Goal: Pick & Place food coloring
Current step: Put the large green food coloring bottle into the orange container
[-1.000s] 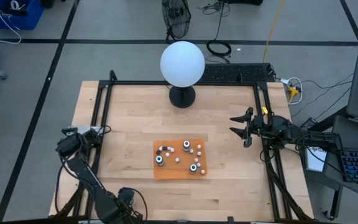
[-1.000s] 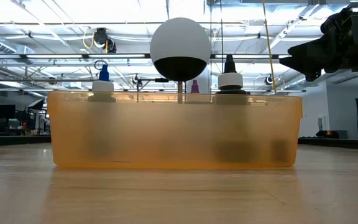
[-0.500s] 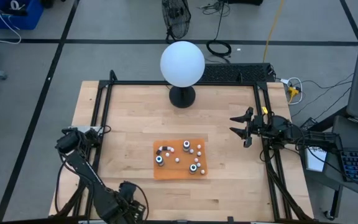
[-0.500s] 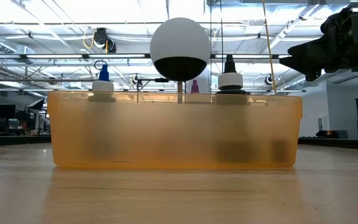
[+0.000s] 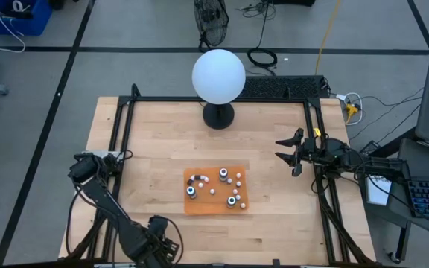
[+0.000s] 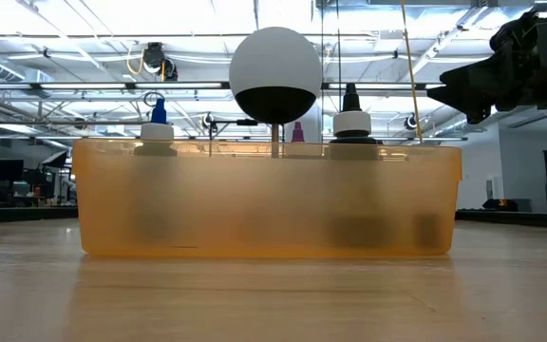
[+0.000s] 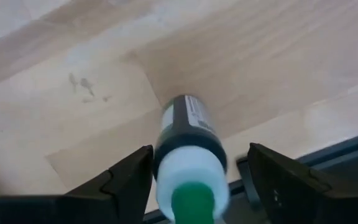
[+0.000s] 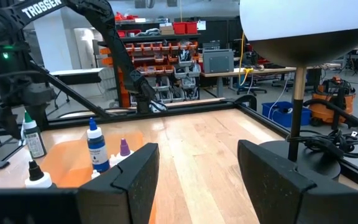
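The food coloring bottles (image 5: 216, 186) stand in a shallow orange tray (image 5: 199, 202) at the table's middle. The low view shows a blue tip (image 6: 158, 112), a purple tip (image 6: 297, 131) and a black tip (image 6: 351, 98) above the tray wall (image 6: 269, 199). My left gripper (image 5: 162, 242) is over the table's near edge, left of the tray, still open around a green-tipped bottle (image 7: 188, 146). The right wrist view shows that bottle (image 8: 33, 140) upright on the table. My right gripper (image 5: 285, 152) is open and waits by the right edge, touching nothing. My left gripper comes from above, pointing down, with a finger (image 7: 126, 183) on either side of the green-tipped bottle's white cap end (image 7: 188, 180). The bottle stands upright on the table, its dark labelled body (image 7: 188, 121) below the fingertips.
A big white globe lamp (image 5: 218, 77) on a black base (image 5: 218, 115) stands at the far middle of the table. A black frame rail (image 5: 121, 149) runs around the tabletop. Bare wood (image 5: 162, 141) lies on both sides of the tray.
My left gripper has drifted a little toward the table's right along the near edge. The tray, its bottles and the right arm have kept still.
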Available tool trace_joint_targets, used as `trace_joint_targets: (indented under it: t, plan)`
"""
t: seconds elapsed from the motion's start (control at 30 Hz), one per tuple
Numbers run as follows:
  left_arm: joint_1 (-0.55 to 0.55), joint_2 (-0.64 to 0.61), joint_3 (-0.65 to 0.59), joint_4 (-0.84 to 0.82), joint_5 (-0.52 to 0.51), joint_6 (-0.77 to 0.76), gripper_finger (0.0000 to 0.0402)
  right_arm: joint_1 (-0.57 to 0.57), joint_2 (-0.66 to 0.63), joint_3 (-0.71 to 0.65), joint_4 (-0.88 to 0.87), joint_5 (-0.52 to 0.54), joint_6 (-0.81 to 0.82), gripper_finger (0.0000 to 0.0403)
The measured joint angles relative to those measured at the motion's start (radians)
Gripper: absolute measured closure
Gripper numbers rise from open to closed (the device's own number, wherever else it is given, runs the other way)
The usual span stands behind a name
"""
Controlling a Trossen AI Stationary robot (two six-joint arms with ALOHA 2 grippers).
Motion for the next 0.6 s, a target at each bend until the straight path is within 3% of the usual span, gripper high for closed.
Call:
trace_joint_targets:
  t: [0.4,0.6]
  plan:
    - [0.001,0.000,-0.037,0.030,0.006,0.005,0.0157,0.000,0.000,0.000,0.000,0.000,0.000,0.0195]
    - [0.005,0.000,-0.037,0.027,0.020,0.044,0.0239,0.000,0.000,0.000,0.000,0.000,0.000,0.0195]
